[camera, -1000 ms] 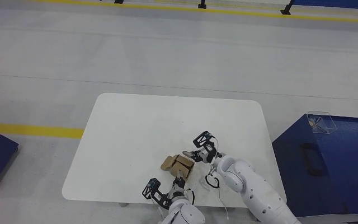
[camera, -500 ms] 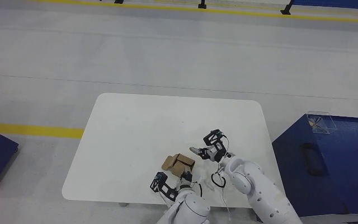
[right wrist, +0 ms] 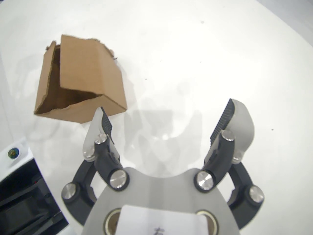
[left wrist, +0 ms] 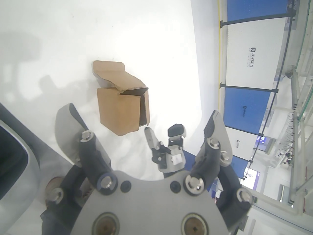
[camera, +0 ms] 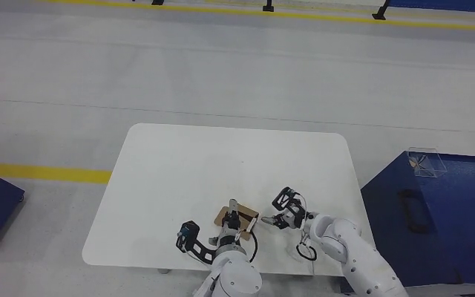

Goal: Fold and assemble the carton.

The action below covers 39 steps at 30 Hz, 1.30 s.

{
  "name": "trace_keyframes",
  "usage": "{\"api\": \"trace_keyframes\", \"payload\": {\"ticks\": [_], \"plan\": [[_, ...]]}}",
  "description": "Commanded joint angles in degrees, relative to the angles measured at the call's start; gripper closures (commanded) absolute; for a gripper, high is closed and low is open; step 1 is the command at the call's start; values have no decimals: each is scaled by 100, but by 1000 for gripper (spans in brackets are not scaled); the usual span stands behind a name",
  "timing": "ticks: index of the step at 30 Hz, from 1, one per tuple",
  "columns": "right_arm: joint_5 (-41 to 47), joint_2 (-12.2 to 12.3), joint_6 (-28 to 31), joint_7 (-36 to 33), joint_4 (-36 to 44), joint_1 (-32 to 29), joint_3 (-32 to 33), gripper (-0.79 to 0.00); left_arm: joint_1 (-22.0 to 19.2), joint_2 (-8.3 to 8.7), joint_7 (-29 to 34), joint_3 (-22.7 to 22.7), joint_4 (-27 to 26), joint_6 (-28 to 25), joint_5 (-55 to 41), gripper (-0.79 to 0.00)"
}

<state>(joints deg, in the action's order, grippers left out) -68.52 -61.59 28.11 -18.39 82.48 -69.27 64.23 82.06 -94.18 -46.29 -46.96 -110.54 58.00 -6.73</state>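
Observation:
A small brown carton (camera: 248,214) lies on its side on the white table (camera: 223,156), close to the near edge. Its end is open, with flaps loose and torn-looking edges (right wrist: 80,81). My left gripper (camera: 233,212) hovers just over the carton's near side, open and holding nothing; in the left wrist view the carton (left wrist: 122,103) sits ahead of the open left gripper (left wrist: 143,121). My right gripper (camera: 269,220) stands a little to the carton's right, open and empty (right wrist: 168,113), with one fingertip (right wrist: 104,116) near the carton's corner.
The table's near edge runs just behind both grippers. A blue cabinet (camera: 423,215) stands off the table's right side. Bare tabletop stretches beyond and to the left of the carton.
The right gripper drew back from the carton toward the near right. The left gripper rose at the carton. The carton shifted slightly.

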Motion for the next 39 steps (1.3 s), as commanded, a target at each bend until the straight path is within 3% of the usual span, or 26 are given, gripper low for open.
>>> {"api": "trace_keyframes", "payload": {"ticks": [1,14,21,23,26,32,39], "plan": [[-52,-33,-112,-161,-69,95,-115,-785,-1,-1,1,-1,2,0,-2,-785],[263,-547,-1338,-36,-1173,1202,-1142,-785,-1,-1,1,-1,2,0,-2,-785],[561,-676,-1492,50,-1606,1526,-1143,-785,-1,0,13,-40,8,-51,-10,-785],[706,-686,-1553,135,-1594,1554,-1041,-785,61,18,-117,-198,147,-439,275,-785],[879,-679,-1512,332,-1453,1476,-899,-785,260,101,554,-157,168,-1321,390,-785],[761,-679,-1620,834,-1083,1163,-840,-785,680,401,1246,-225,600,-3847,1345,-785],[761,-679,-1620,834,-1083,1163,-840,-785,680,401,1246,-225,600,-3847,1345,-785]]}}
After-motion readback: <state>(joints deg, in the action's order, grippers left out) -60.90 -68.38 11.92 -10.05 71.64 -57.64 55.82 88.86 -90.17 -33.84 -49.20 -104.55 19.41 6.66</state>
